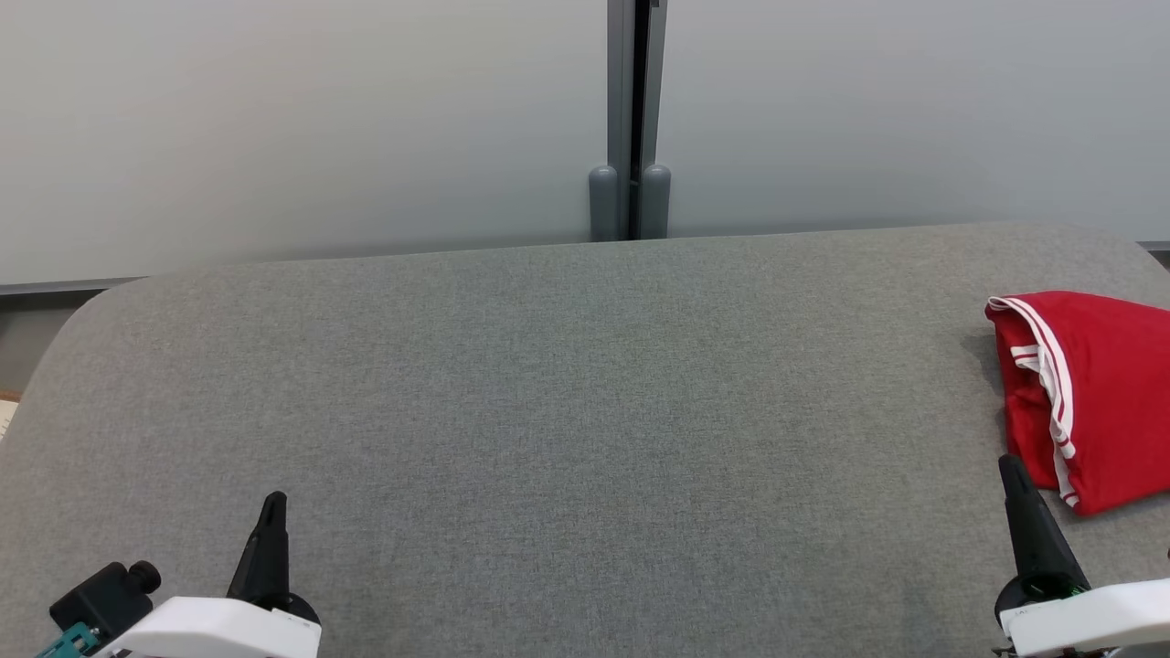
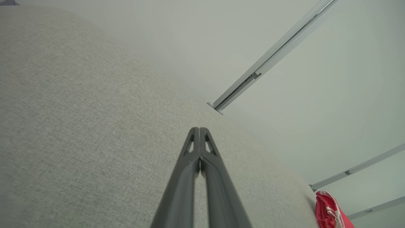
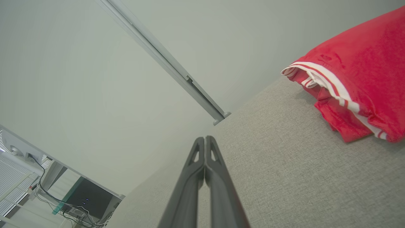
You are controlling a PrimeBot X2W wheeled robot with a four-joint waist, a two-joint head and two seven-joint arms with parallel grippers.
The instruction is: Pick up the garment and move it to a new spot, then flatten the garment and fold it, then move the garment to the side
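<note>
- Head view: the red garment [image 1: 1097, 393], white-striped and folded, lies at the right edge of the grey upholstered surface [image 1: 548, 384]. The left gripper [image 1: 272, 504] sits at lower left, and the right gripper [image 1: 1011, 468] is near the garment's near corner.
- Left wrist view: the jaws are pressed together and empty, with the garment well apart at lower right.
- Right wrist view: the jaws are pressed together, holding nothing, with the garment at upper right.

A grey woven-fabric surface [image 1: 567, 411] with rounded corners extends in front of the grey post [image 1: 631, 119]. Pale wall panels [image 1: 274, 119] flank the post on both sides. Well apart from the post, a dark computer case [image 3: 88, 198] stands near loose cables [image 3: 79, 218] and window blinds [image 3: 12, 186].
</note>
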